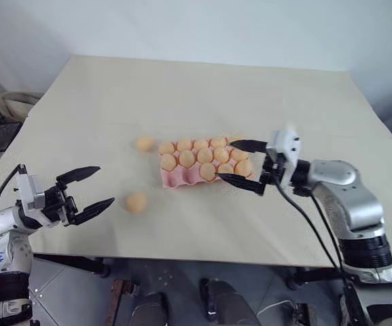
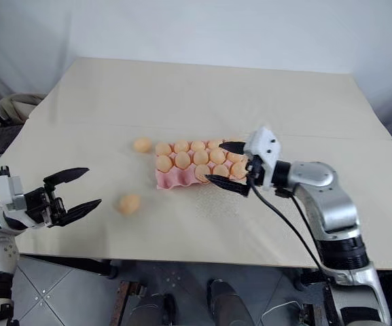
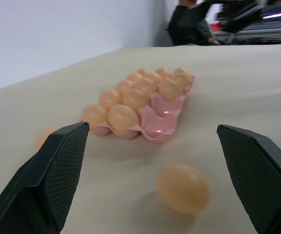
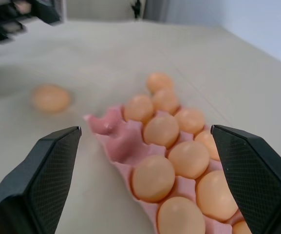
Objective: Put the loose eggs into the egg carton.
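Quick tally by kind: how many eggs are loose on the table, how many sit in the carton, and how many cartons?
Loose eggs on the table: 2
Eggs in the egg carton: 13
Egg carton: 1
Total: 16 things, 15 of them eggs

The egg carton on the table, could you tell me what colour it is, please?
Pink; the egg carton shows best in the right wrist view.

Open tabletop point(image 1: 202, 95) round carton point(image 1: 182, 178)
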